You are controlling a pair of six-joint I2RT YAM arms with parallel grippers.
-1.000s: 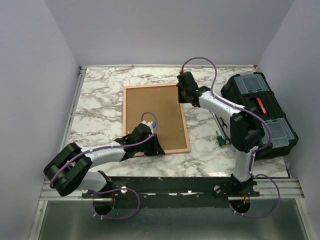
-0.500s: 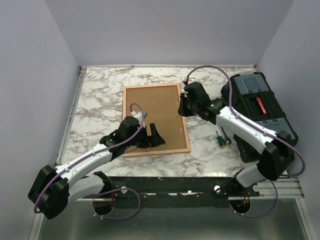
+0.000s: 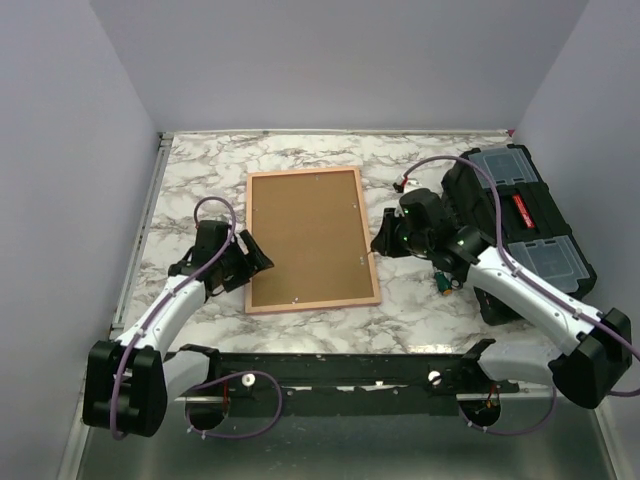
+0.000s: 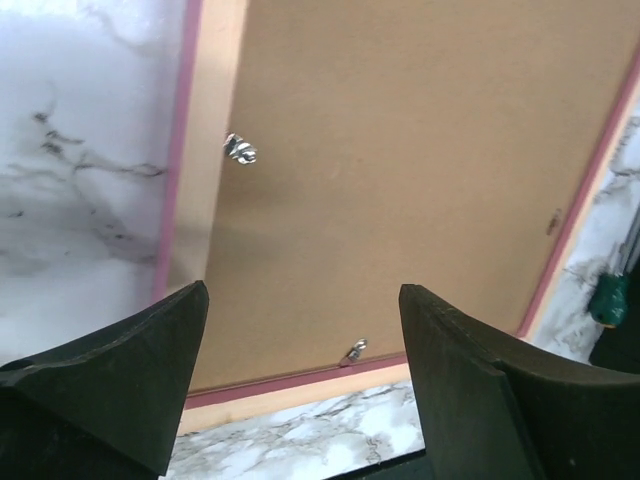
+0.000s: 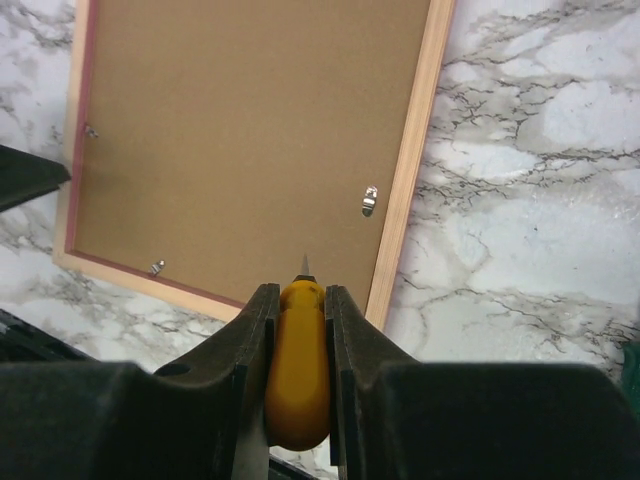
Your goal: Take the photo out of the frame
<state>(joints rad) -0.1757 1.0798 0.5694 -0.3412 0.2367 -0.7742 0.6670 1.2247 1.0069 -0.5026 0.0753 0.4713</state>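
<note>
1 pink frame [image 3: 312, 238] lies back-up on counter [image 3: 200, 180]; 1 black toolbox [image 3: 520, 220] at rt. 2 arms: left gripper [image 4: 302, 292] open at frame's near-left corner, right gripper [image 5: 300, 295] clamps 1 orange-handled tool [image 5: 297, 370]. Vs earlier: both backed off the board, left has opened.

The frame [image 3: 312, 238] was laid flat, back up, on the marbled table [image 3: 195, 175] near its middle, with its long sides running away from the arms, slightly skewed. It was filled by a brown board [image 5: 250, 130] and edged by a thin pink rim. Small metal clips [image 5: 369, 200] were set along the board's edges.
</note>
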